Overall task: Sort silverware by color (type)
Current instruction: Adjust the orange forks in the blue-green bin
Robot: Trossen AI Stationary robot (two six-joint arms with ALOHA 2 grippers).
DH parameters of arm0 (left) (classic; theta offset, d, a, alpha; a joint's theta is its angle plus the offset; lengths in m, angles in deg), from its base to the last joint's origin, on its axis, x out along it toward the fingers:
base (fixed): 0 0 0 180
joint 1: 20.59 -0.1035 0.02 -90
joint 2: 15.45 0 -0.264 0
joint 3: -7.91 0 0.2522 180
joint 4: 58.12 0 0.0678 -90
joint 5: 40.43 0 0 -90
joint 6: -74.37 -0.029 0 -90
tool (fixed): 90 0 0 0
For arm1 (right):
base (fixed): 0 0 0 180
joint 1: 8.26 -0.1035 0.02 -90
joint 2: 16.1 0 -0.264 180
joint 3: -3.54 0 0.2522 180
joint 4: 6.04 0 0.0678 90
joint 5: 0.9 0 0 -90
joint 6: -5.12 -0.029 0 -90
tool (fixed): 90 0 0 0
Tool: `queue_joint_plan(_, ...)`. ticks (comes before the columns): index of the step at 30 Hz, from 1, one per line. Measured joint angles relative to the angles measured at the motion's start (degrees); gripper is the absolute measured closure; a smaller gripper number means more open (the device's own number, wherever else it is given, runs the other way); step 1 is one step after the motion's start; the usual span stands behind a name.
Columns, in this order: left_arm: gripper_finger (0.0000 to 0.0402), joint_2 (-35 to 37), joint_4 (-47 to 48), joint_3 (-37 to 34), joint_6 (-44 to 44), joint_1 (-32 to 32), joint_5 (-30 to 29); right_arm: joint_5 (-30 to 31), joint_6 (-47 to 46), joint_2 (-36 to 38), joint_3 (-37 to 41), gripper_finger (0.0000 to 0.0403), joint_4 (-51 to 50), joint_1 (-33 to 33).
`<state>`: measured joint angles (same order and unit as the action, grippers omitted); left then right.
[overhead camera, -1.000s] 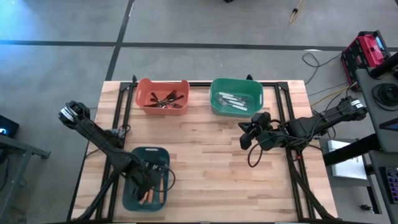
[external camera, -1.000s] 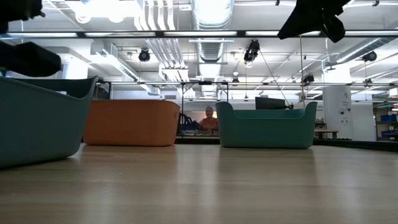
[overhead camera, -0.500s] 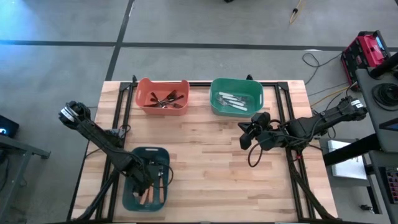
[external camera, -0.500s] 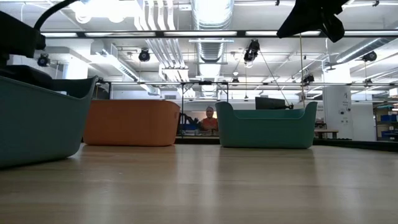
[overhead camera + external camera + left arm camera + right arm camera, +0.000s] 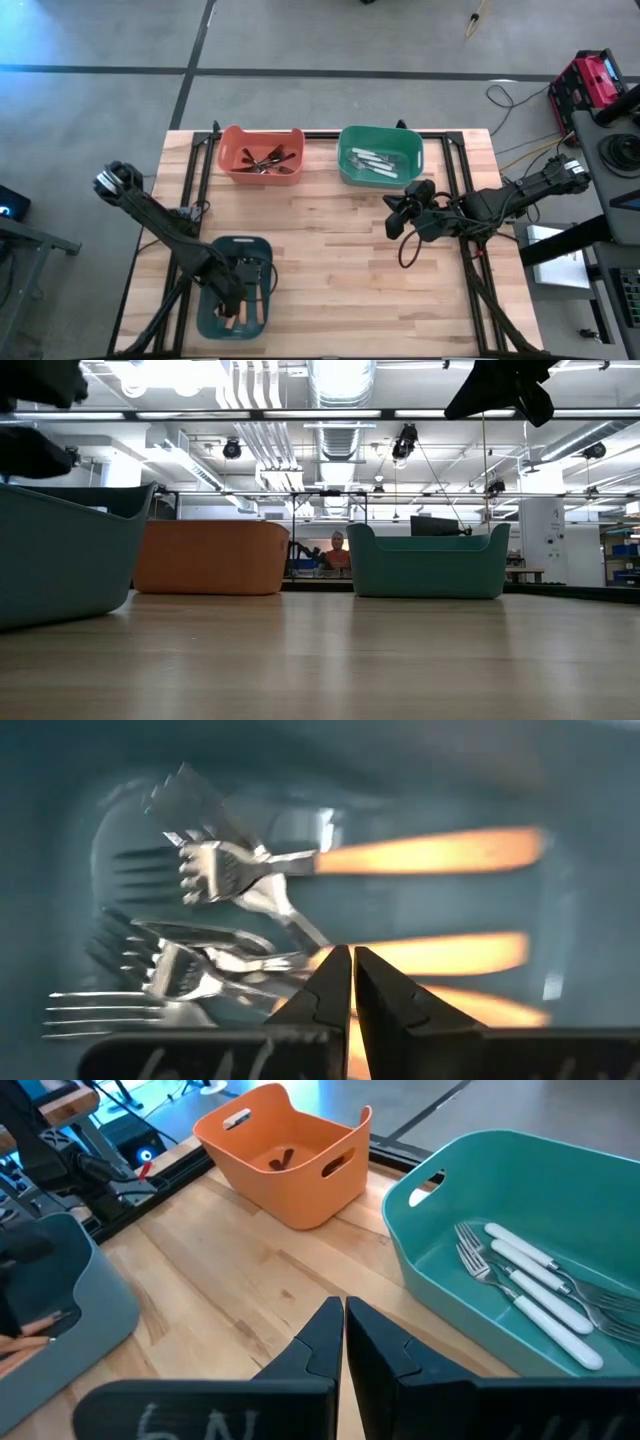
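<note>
High view: the table (image 5: 330,240) carries three bins, and the silverware is already divided among them. Dark utensils lie in the orange bin (image 5: 232,150) at the far left, white-handled forks (image 5: 530,1285) lie in the green bin (image 5: 349,172) beside it, and orange-handled forks (image 5: 300,860) sit in the dark teal bin (image 5: 212,323) at the near left corner. The left gripper (image 5: 240,298) is down inside that teal bin, and its wrist view shows its fingertips pressed together with nothing between them, poised just over the tangle of metal fork heads and orange handles. The right gripper (image 5: 395,220) hangs above bare wood near the green bin, its fingers likewise closed and empty, apparently waiting. Whether any piece still sits in the wrong bin cannot be told from here; the wrist picture is smeared, and some dark tines near the bin wall might belong to a black piece or might only be shadow. If the left arm means to lift something out, it should first spread its fingers, then come down across a single handle rather than the crossed heads, since the forks overlap and one could drag a neighbour up with it. A grip near the middle of the handle, square to its length, would likely keep the piece from swinging on the way out.
</note>
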<state>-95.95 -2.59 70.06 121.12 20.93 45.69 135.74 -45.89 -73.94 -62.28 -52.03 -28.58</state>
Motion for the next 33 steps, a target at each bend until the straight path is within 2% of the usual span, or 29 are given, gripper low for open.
queue_joint_plan(3, 0.0401, 0.9, 1.9, 1.6, 5.3, 0.0, 0.0, 0.0, 0.2, 0.0, 0.0, 0.0394, 0.0, 0.0)
queue_joint_plan(6, 0.0401, 1.8, 6.8, 2.2, 15.5, 0.0, 1.1, 0.0, 0.6, 0.0, 0.0, 0.0394, 0.0, 0.0)
queue_joint_plan(11, 0.0401, 3.2, 8.1, 1.8, 35.9, 0.0, 10.4, 0.0, 1.7, 0.0, 0.0, 0.0394, 0.0, 0.0)
queue_joint_plan(13, 0.0401, 2.8, 6.8, 1.6, 40.0, 0.1, 11.8, -0.1, 2.5, 0.0, 0.0, 0.0394, 0.0, 0.0)
queue_joint_plan(23, 0.0392, 1.0, 7.8, 1.5, 43.0, -1.7, 10.0, -0.1, 5.0, 0.0, 0.0, 0.0394, 0.0, 0.0)
queue_joint_plan(28, 0.0342, 1.0, 8.6, 1.4, 43.4, -1.7, 8.4, -0.4, 4.9, 0.0, 0.0, 0.0394, 0.0, 0.0)
queue_joint_plan(33, 0.0288, 1.0, 8.6, 1.5, 43.3, -1.7, 9.6, -1.7, 4.5, 0.0, 0.0, 0.0394, 0.0, 0.0)
